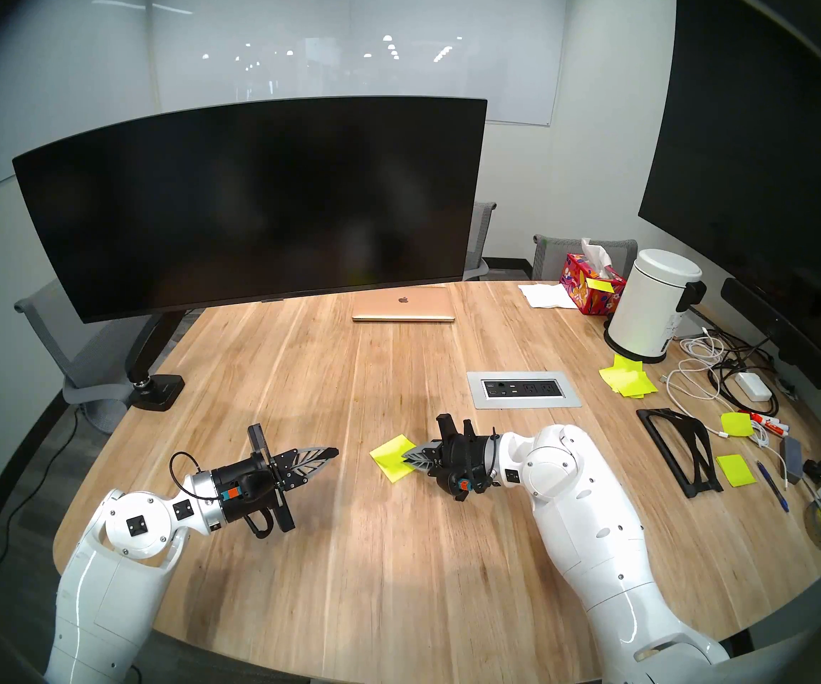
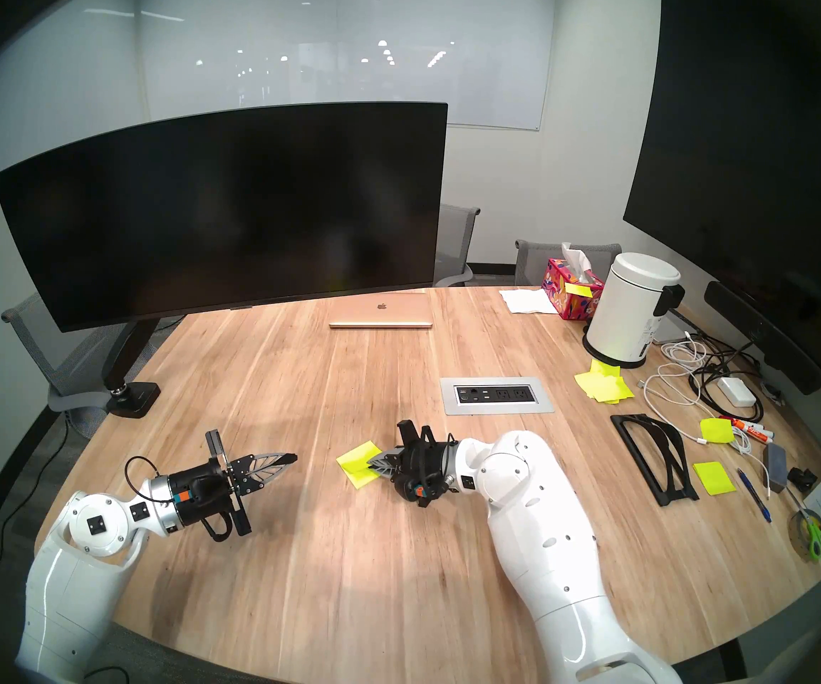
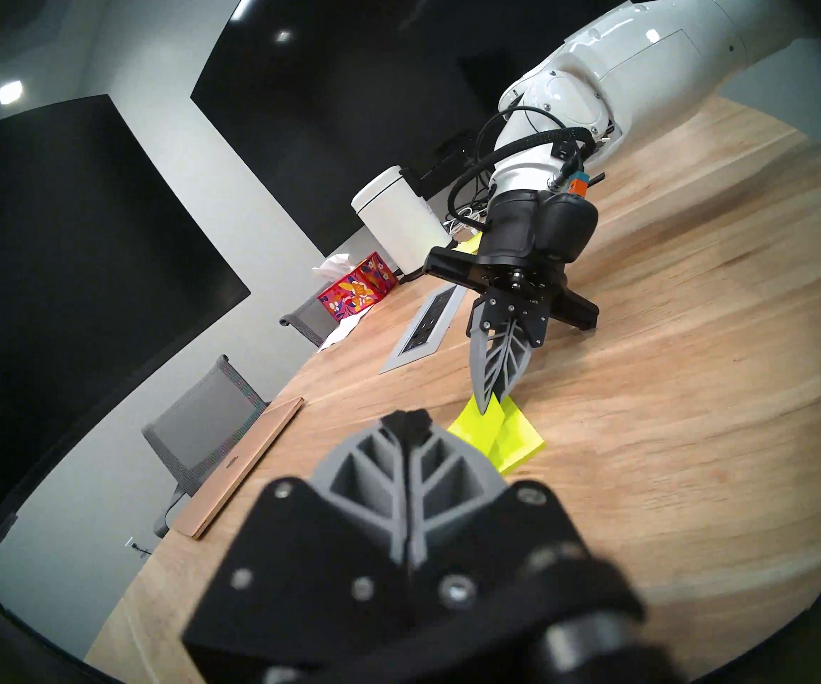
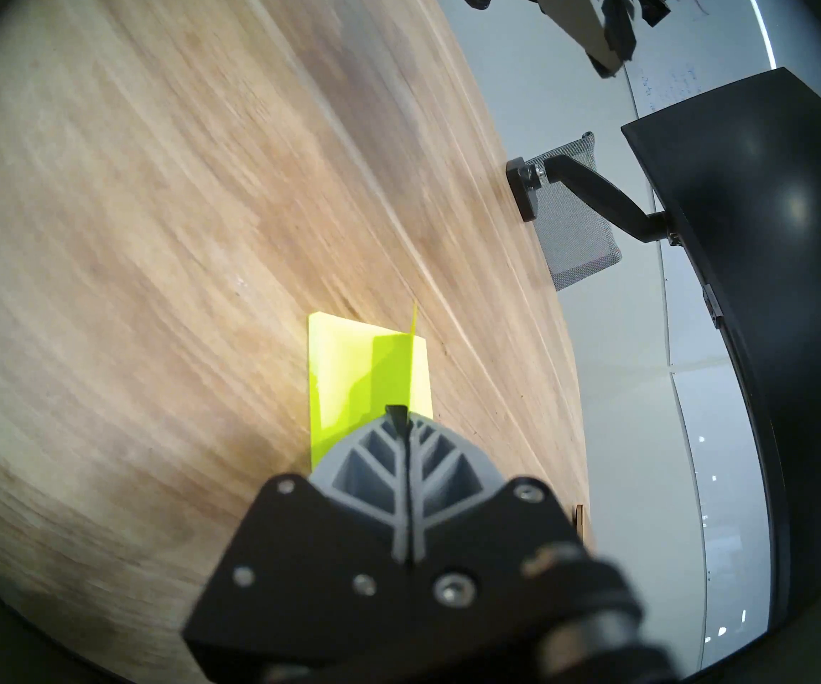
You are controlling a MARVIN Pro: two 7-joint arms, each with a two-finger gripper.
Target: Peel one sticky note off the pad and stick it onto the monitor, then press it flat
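Note position: the sticky note (image 4: 393, 367) is standing up on edge from the pad (image 1: 391, 457), pinched at its near edge, so it is lying directly ahead of the right gripper (image 1: 407, 458) along the line the fingers are pointing
Pad position: it is lying flat on the wooden table (image 1: 349, 569), mid-table, in front of the robot and about central, well short of the monitor (image 1: 250, 204)
Right claw: jaws are pressing together on the sheet, holding it
Left claw: the left gripper (image 1: 332, 453) is hovering over bare wood with jaws closed on nothing, well apart from the pad
Nearer arm: the right one is already gripping the sheet; the left is pointing toward it from the other side
Route to the screen: the monitor is sitting beyond and to the left of the pad, so the carry is likely heading up and away from the robot
Note appearance: neon yellow-green, blank, thin, showing nearly edge-on in the right wrist view
Pad appearance: a small square stack of the same colour, its top sheets looking slightly offset
Peel status: whether the sheet is fully free of the pad cannot be told
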